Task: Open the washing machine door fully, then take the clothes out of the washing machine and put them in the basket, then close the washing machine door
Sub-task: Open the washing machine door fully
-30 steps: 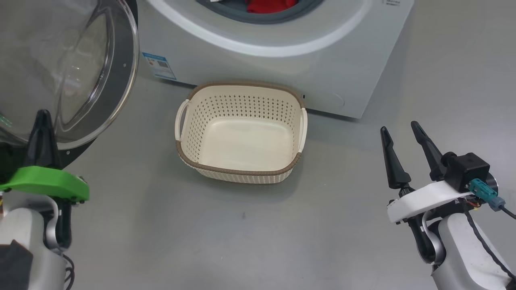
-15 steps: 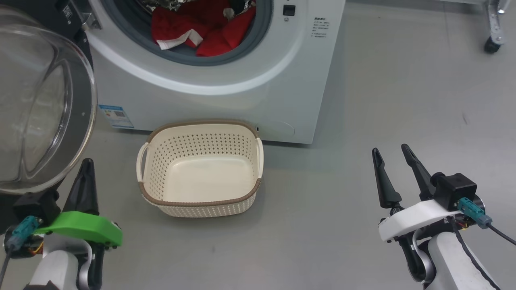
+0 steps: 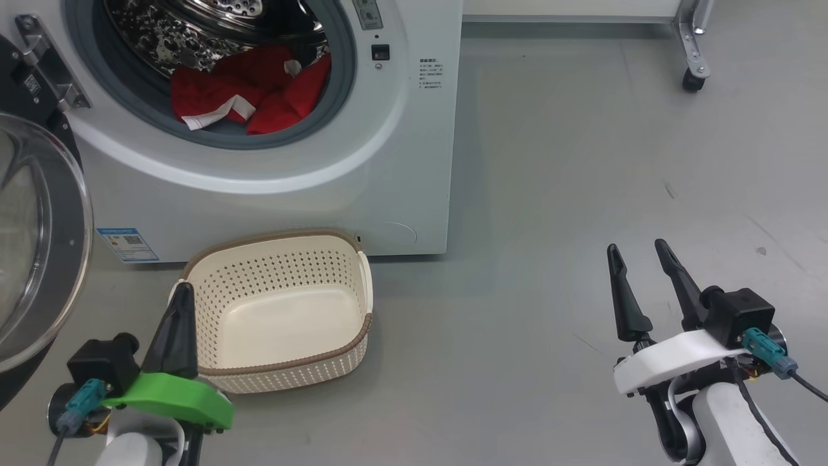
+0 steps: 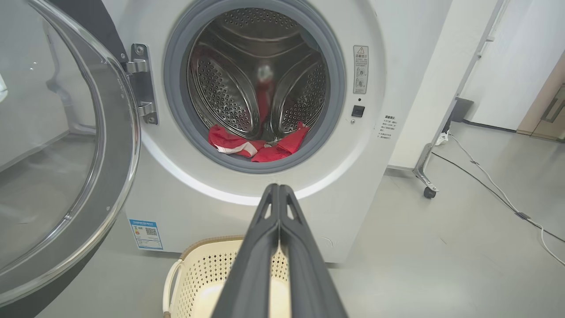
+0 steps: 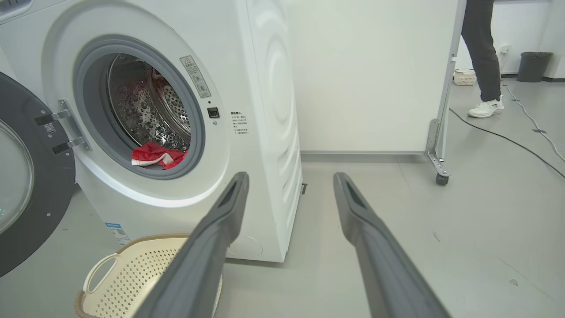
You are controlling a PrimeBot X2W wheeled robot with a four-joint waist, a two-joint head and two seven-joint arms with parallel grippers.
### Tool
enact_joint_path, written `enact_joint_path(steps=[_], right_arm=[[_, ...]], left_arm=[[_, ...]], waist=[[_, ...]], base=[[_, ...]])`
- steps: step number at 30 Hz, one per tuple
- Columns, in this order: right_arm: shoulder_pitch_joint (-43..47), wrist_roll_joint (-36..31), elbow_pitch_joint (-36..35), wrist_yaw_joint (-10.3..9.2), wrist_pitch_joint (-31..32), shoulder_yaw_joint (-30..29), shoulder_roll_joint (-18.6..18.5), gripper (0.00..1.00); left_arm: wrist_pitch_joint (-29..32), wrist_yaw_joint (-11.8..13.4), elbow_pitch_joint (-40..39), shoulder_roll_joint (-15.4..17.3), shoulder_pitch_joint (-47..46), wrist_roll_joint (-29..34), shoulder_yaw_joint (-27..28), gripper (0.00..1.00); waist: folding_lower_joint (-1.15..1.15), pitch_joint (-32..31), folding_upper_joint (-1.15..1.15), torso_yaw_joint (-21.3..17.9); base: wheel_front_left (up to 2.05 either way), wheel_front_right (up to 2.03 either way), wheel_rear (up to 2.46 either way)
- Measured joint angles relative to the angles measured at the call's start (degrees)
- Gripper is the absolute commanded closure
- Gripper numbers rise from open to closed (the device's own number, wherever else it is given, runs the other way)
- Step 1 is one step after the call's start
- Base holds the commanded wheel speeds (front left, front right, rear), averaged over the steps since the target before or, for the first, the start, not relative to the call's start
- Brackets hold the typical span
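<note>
Clothes [image 3: 249,97] lie inside washing machine [image 3: 401,162], basket [image 3: 291,366] on floor [image 3: 504,336] near it. Left claw [image 3: 183,291] pinched closed; right claw [image 3: 636,248] spread, empty.

one washing machine [image 3: 401,181], one basket [image 3: 291,377], two hands [image 3: 184,290] [image 3: 636,246]

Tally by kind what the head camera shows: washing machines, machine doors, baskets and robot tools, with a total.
Washing machine: 1
Washing machine door: 1
Basket: 1
Tools: 2 (left tool, right tool)
Total: 5
</note>
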Motion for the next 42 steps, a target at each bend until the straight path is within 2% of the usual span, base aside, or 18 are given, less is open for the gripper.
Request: enact_joint_path(steps=[2, 3, 4, 5, 6, 14, 42], right_arm=[[0.26, 0.0, -0.26, -0.02, -0.01, -0.2, 0.01, 0.0], [0.37, 0.0, -0.4, -0.02, -0.01, -0.33, 0.0, 0.0], [0.41, 0.0, -0.47, -0.02, -0.02, -0.43, -0.01, 0.0], [0.42, 0.0, -0.57, -0.02, -0.12, -0.45, -0.01, 0.0], [0.42, 0.0, -0.66, -0.02, -0.16, -0.47, -0.01, 0.0], [0.64, -0.1, -1.05, -0.02, -0.18, -0.6, -0.01, 0.0], [0.7, -1.13, -1.71, 0.0, -0.18, -1.02, 0.03, 0.0]], left_arm=[[-0.01, 0.0, -0.35, -0.13, 0.58, 1.18, -0.52, 1.0], [-0.23, 0.0, -0.47, -0.4, 0.8, 1.37, -0.73, 0.9], [-0.41, 0.01, -0.69, -0.77, 0.9, 1.38, -0.97, 0.67], [-0.42, 0.02, -1.03, -1.11, 0.96, 1.49, -1.16, 0.38], [-0.42, 0.03, -1.36, -1.34, 1.02, 1.81, -1.29, 0.0], [-0.43, 1.03, -1.82, -1.58, 2.28, 2.67, -1.18, 0.0], [-0.49, 1.52, -5.39, -2.77, 3.53, 2.07, 1.16, 0.0]], waist=[[0.0, -0.11, 0.0, -0.57], [0.0, -0.12, 0.0, -0.78], [0.0, -0.11, 0.0, -0.91], [0.0, -0.07, 0.0, -1.0], [0.0, -0.02, 0.0, -1.07], [0.0, 0.39, 0.0, -1.56], [0.0, 0.53, 0.0, -2.06]], base=[[0.0, 0.0, 0.0], [0.0, 0.0, 0.0], [0.0, 0.0, 0.0], [0.0, 0.0, 0.0], [0.0, 0.0, 0.0], [0.0, 0.0, 0.0], [0.0, 0.0, 0.0]])
